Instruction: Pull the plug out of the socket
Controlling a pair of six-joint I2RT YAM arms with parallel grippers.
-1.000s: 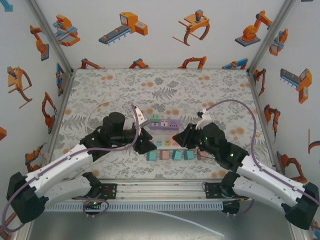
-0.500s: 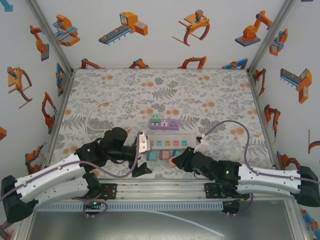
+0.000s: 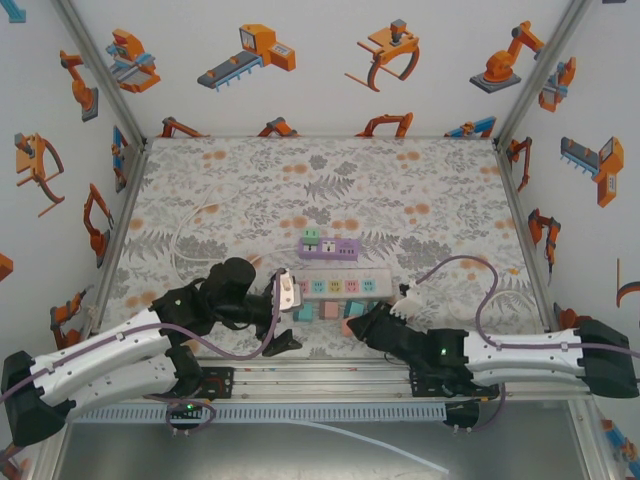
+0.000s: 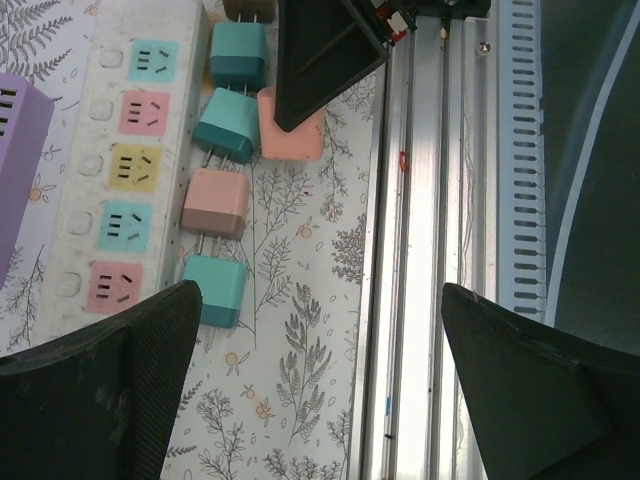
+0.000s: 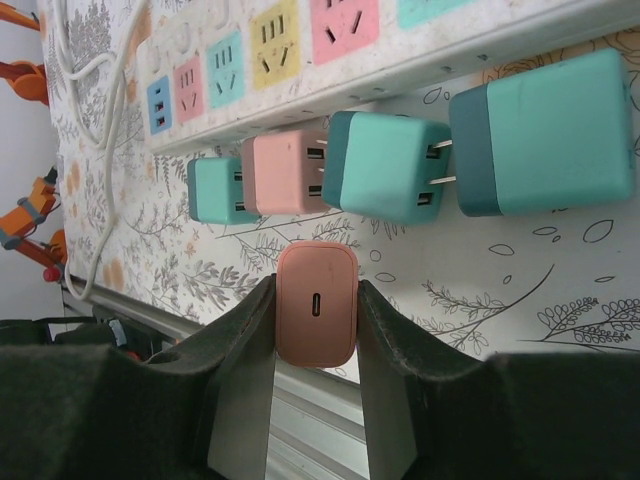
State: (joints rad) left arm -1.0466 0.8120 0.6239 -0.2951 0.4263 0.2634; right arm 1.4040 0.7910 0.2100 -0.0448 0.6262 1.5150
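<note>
Plug (image 5: 316, 325) inside right gripper (image 5: 315, 293)

1. We see white shells on the left arm (image 3: 100, 350) and the right arm (image 3: 520, 352), joined by black joints.
2. We note a purple cable (image 3: 468, 259) trailing from each.
3. Our fingers (image 4: 90, 400) are matte black wedges.

The top view is being lit brightly and evenly, seemingly from overhead, with only soft shadows being cast onto the table (image 3: 330, 180). The frame posts (image 3: 100, 70) are being splayed outward by the wide lens. In the left wrist view, glare is being thrown off the metal rail (image 4: 430, 250), and the fingers (image 4: 90, 400) of the left gripper (image 4: 318, 295) are being rendered dark and soft. In the right wrist view, the pink plug (image 5: 317, 318) is being shown sharply.
</note>
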